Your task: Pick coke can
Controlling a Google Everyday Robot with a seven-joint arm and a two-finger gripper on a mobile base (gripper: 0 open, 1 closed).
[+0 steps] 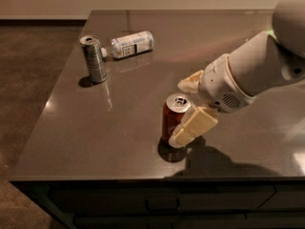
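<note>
The coke can (170,114), red with a silver top and pull tab, stands upright near the front of the dark table (138,87). My gripper (178,112) reaches in from the right and is open. Its cream fingers straddle the can. One finger (190,81) lies behind the can's top. The other finger (194,125) lies in front of the can's right side and hides part of it. I cannot tell whether the fingers touch the can.
A slim silver-grey can (94,58) stands upright at the table's back left. A clear white-labelled bottle (129,44) lies on its side just right of it. The table's front edge (143,178) runs close below the coke can. Floor lies to the left.
</note>
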